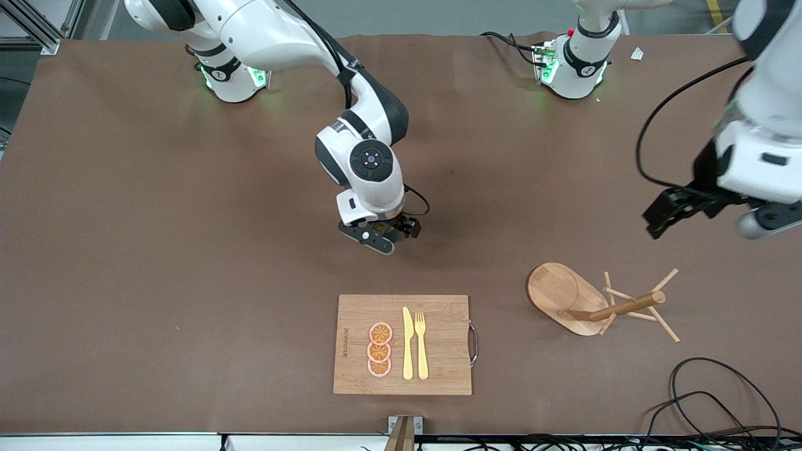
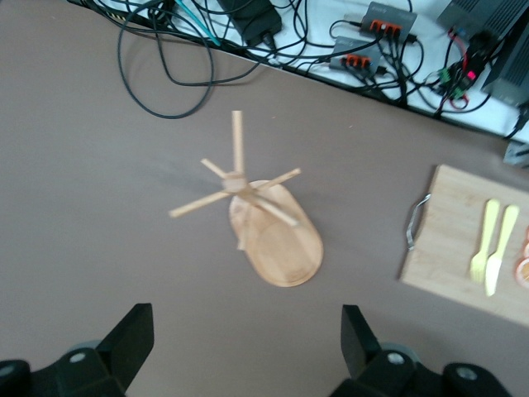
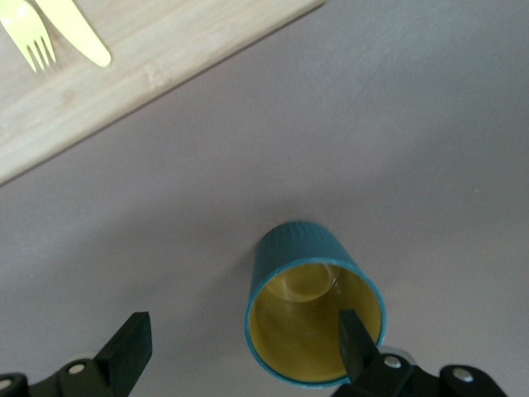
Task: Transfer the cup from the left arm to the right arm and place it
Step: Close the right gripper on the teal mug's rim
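The dark teal ribbed cup with a mustard-yellow inside stands upright on the brown table, farther from the front camera than the cutting board. In the front view my right hand hides it. My right gripper is low over the cup and open. In the right wrist view, my right gripper has one finger over the cup's mouth by the rim, and the other stands well outside the cup. No handle shows. My left gripper is open and empty, up in the air over the table near the mug tree, as the left wrist view also shows.
A wooden cutting board with a yellow knife, a yellow fork and orange slices lies near the front edge. A wooden mug tree stands toward the left arm's end. Black cables lie at the front corner there.
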